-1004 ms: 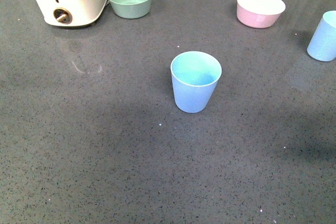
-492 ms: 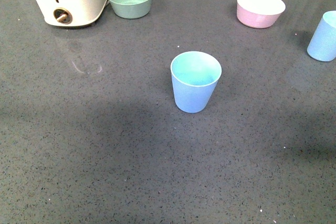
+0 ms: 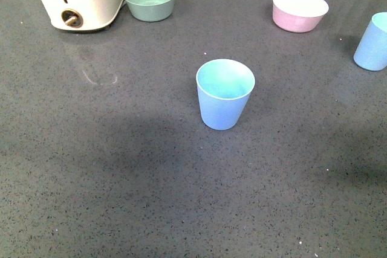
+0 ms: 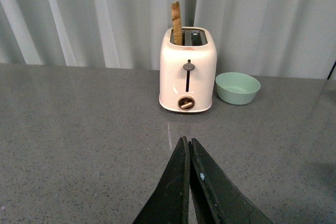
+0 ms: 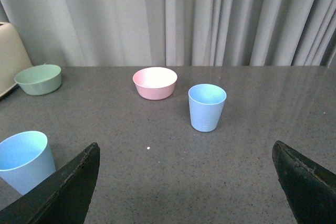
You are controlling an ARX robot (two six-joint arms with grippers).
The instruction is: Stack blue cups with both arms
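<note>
Everything's on a dark grey speckled stone-look countertop [image 3: 91, 179] with a slight sheen, backed all the way across by pale grey-white pleated curtains [image 5: 131, 14], and the light's soft and even with only faint blurry shadows.

Broad soft shadow [image 3: 139, 143] on grey countertop [image 3: 72, 209], left of middle blue cup [image 3: 225, 93], shifted slightly; edges redrawn.

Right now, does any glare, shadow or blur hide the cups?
Front view: sharp; soft shadows darken the counter beside the middle cup, and the frame edge crops the right cup. Left wrist view: sharp, no cups. Right wrist view: both cups clear, faint sheen on the counter behind.
</note>
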